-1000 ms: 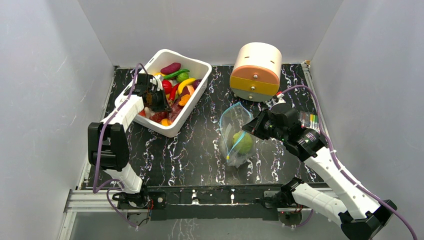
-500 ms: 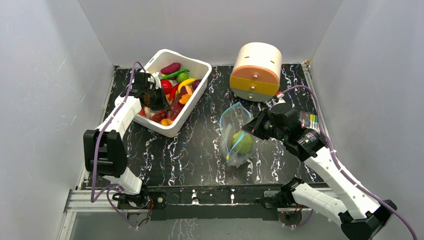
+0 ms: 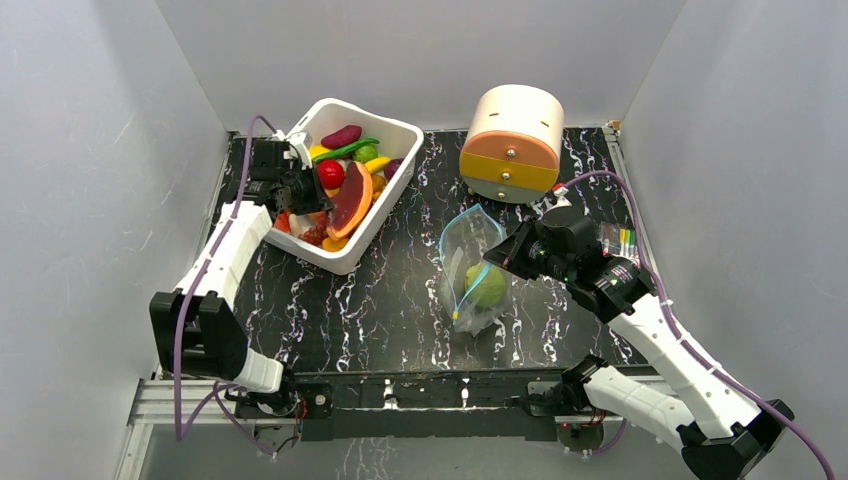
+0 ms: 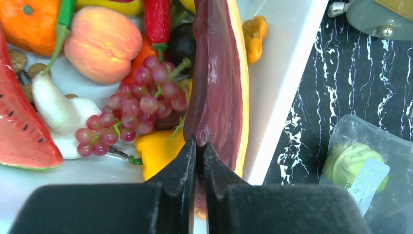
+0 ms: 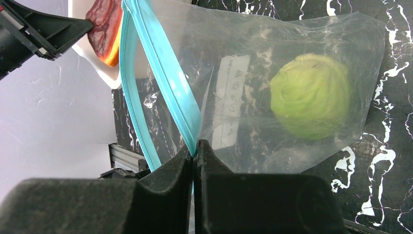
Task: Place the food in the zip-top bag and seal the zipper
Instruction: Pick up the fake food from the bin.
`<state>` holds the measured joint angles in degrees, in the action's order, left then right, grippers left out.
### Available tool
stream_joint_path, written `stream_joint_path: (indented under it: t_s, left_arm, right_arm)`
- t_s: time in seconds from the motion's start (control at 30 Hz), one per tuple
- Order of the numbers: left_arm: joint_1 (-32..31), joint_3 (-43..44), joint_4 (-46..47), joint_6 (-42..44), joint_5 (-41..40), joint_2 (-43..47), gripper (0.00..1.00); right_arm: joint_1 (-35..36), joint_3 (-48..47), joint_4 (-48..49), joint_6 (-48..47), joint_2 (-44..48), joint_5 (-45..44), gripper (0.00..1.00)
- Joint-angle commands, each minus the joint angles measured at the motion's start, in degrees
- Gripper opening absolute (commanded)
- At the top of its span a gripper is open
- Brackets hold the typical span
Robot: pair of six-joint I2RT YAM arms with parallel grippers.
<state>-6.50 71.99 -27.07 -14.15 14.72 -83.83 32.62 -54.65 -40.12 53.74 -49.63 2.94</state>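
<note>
My left gripper (image 4: 199, 146) is shut on the near end of a long dark-red fruit slice with an orange rind (image 4: 219, 83). The slice (image 3: 352, 200) hangs tilted above the white bin (image 3: 350, 262). The rest of the food lies in the bin: red grapes (image 4: 141, 102), a peach (image 4: 102, 44), an orange (image 4: 34, 22). My right gripper (image 5: 195, 146) is shut on the teal zipper (image 5: 165, 73) of the clear zip-top bag (image 5: 272, 58), holding its mouth up and apart. A green cabbage (image 5: 311, 95) sits inside the bag (image 3: 470, 270).
A cream and orange drum-shaped toy (image 3: 512, 140) stands behind the bag. The bin also holds a watermelon slice (image 4: 19, 131) and a yellow pepper (image 4: 156, 151). Grey walls close in both table sides. A small striped thing (image 3: 622, 240) lies at the right edge.
The left gripper has drawn back and up from the bin's pile, pulling the dark-red slice up with it. The right arm and the bag have not moved.
</note>
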Motion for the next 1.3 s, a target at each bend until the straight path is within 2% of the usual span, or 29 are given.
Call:
stream_joint_path:
  t_s: [0.0,0.33,0.57,0.8,1.0,1.13,1.27]
  left_arm:
    - [-0.19,2.66,0.68,-0.30,-1.66,5.20,0.00]
    - [-0.18,9.98,-7.25,0.19,3.69,6.34,0.00]
    - [-0.19,12.37,-12.46,0.98,13.03,8.25,0.00]
    - [-0.27,11.44,-12.81,1.03,24.23,11.84,0.00]
    - [-2.21,9.33,-12.20,2.13,27.13,15.76,0.00]
    - [-4.41,7.23,-11.40,1.61,32.00,16.99,0.00]
    - [-7.51,7.29,-13.33,3.58,34.30,17.55,0.00]
  right_arm:
    - [0.09,-2.32,2.67,0.14,0.60,-0.19,0.00]
    - [0.16,-4.39,1.87,-1.58,-0.78,-1.69,0.00]
    - [0.14,-10.65,-2.09,-8.92,-3.32,-6.48,0.00]
    - [0.15,-18.95,-9.02,-19.87,-8.32,-9.67,0.00]
    - [0.11,-27.11,-19.34,-29.37,-14.01,-17.16,0.00]
    - [0.11,-31.56,-22.70,-32.89,-16.01,-22.02,0.00]
    - [0.16,-31.11,-22.23,-33.71,-15.79,-23.92,0.00]
